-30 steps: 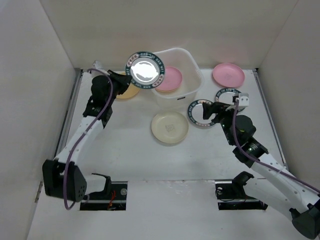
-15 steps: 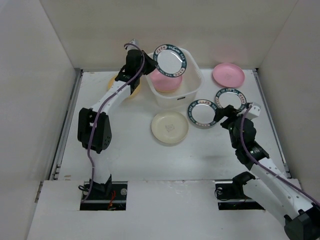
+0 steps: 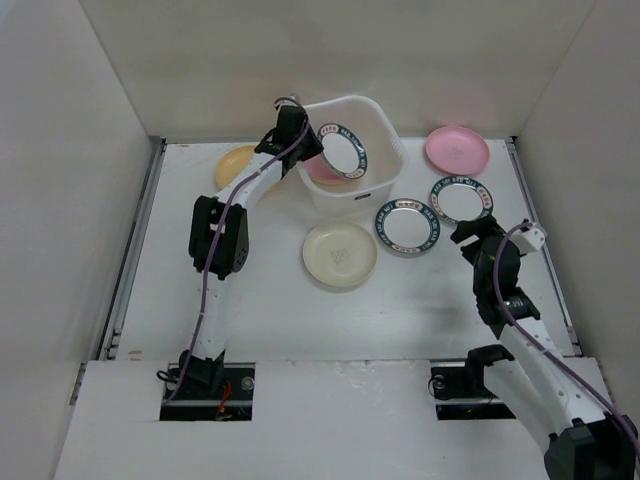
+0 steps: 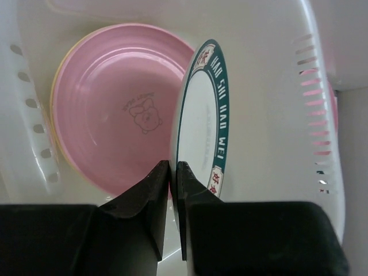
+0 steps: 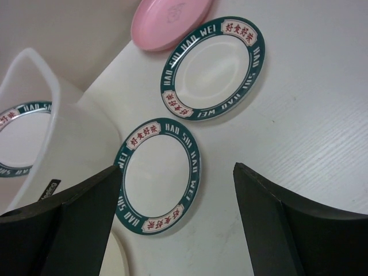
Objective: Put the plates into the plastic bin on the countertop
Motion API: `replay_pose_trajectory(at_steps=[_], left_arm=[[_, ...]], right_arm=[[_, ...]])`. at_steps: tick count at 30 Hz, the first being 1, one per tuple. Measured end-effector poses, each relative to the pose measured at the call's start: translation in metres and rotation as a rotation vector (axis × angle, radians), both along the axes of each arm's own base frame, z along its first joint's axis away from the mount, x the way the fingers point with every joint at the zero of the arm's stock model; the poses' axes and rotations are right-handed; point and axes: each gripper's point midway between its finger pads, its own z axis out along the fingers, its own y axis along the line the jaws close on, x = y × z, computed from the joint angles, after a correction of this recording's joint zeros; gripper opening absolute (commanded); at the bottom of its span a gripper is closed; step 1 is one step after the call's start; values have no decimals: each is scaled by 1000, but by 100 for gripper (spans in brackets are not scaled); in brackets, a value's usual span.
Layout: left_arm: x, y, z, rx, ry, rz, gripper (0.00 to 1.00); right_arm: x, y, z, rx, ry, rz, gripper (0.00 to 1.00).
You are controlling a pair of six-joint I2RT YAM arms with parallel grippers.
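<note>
My left gripper (image 4: 172, 169) is shut on the rim of a white plate with a teal rim (image 4: 201, 115), held on edge inside the plastic bin (image 3: 385, 125). Under it lies a pink plate (image 4: 121, 109) on a yellow one (image 4: 53, 109). On the countertop (image 3: 270, 290) lie a yellow plate (image 3: 233, 165), a cream plate (image 3: 340, 254), two teal-rimmed plates (image 3: 408, 226) (image 3: 461, 198) and a pink plate (image 3: 457, 150). My right gripper (image 5: 178, 195) hangs open and empty above the countertop, just near of the farther teal-rimmed plate (image 5: 158, 175).
White walls close off the back and both sides. The bin's slotted wall (image 4: 322, 115) stands close on the right of the held plate. In the right wrist view the bin (image 5: 46, 132) rises left of the plates.
The left arm carried the teal-rimmed plate from left of the bin over its rim and lowered it inside. The right arm drew back toward the near right, still open.
</note>
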Motion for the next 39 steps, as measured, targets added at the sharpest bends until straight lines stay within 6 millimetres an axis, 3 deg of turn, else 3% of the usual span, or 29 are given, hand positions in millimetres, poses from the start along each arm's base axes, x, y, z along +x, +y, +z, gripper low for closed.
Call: replay_pose_trajectory(at_steps=[3, 10, 14, 19, 20, 25, 28, 31, 36, 39], left_arm=[[2, -1, -14, 36, 25, -15, 10], [8, -8, -17, 96, 11, -58, 23], [3, -14, -19, 132, 7, -85, 45], [-2, -25, -18, 180, -20, -121, 87], [-3, -28, -17, 193, -26, -128, 100], [-15, -32, -7, 276, -60, -143, 100], [-35, -24, 21, 325, -96, -135, 100], [-66, -12, 70, 341, -170, -121, 100], [-135, 18, 175, 287, -371, -80, 100], [-181, 42, 209, 246, -467, -50, 100]], right_arm=[[1, -5, -2, 24, -1, -22, 84], [3, -17, -9, 59, 16, -66, 84], [6, -21, -22, 87, 52, -80, 84], [7, -28, -40, 119, 98, -99, 85], [7, -30, -44, 127, 109, -104, 85], [12, -41, -58, 178, 135, -131, 84], [19, -50, -69, 212, 150, -148, 84], [28, -57, -91, 253, 192, -153, 84], [44, -63, -134, 370, 280, -130, 78], [67, -67, -134, 437, 233, -97, 75]])
